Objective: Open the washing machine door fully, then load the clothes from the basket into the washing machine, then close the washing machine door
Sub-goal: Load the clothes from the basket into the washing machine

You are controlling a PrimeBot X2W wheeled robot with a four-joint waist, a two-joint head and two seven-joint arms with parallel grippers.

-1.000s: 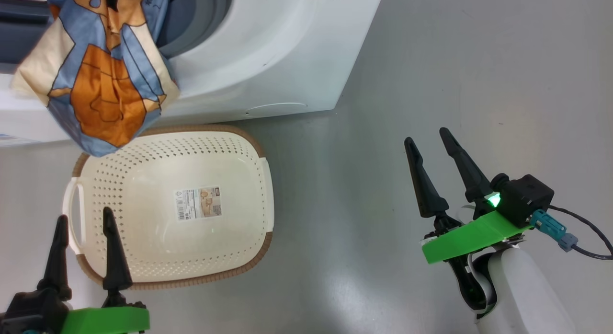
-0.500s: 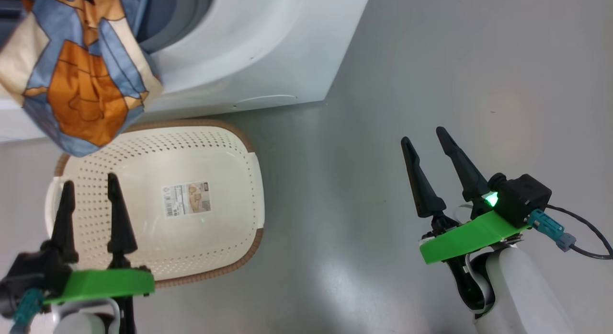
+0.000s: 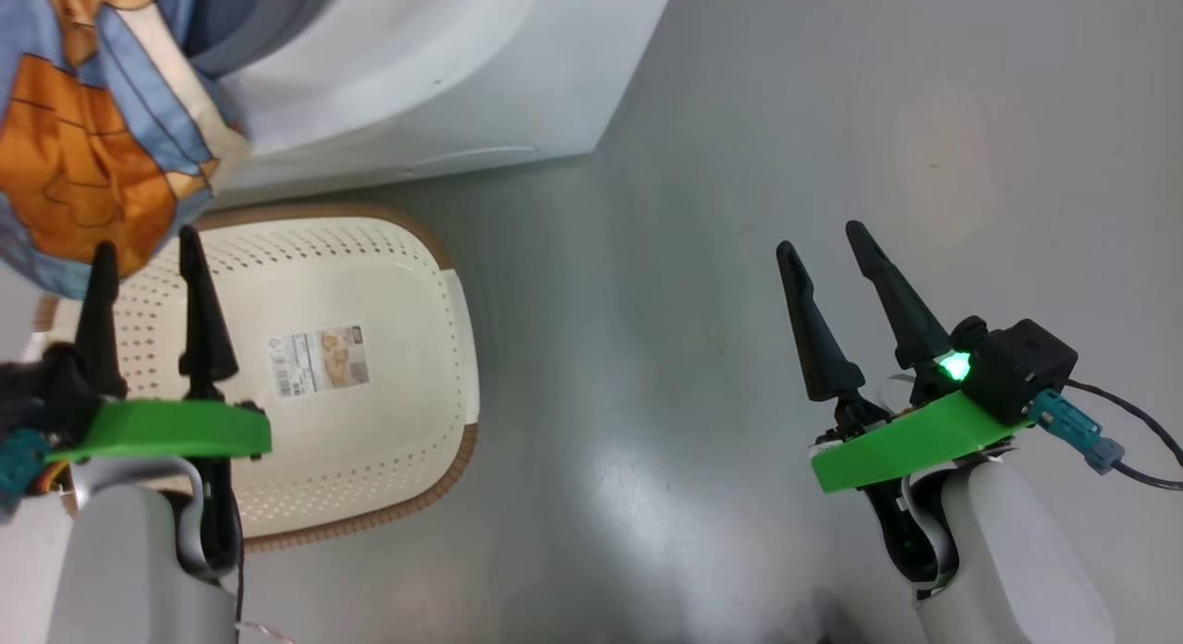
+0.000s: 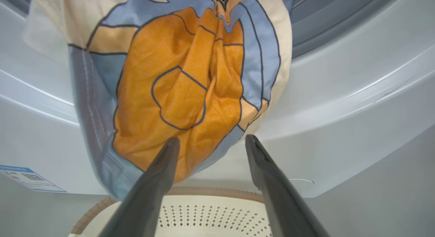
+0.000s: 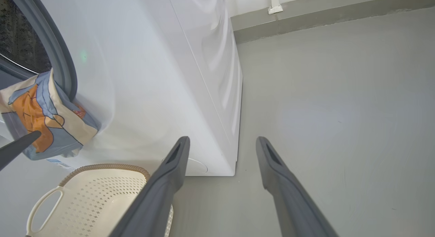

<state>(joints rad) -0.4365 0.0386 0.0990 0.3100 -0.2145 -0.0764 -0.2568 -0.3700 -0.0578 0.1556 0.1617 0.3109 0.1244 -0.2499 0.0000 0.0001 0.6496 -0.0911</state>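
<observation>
Left hand point(image 3: 146, 238) moved toward the clothes point(image 3: 83, 136), open and empty like right hand point(image 3: 821, 236); basket label point(image 3: 320, 360) illegible

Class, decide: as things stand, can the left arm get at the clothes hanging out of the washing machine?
Probably yes. The left gripper is open and points straight at the clothes, which hang from the mouth of the washing machine above the basket; nothing stands between them.

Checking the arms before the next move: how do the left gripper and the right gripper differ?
The left gripper is above the basket; the right gripper is above floor. The left gripper's tips are near the hanging clothes; the right gripper points past the washing machine, far from them. Both are open, holding nothing.
</observation>
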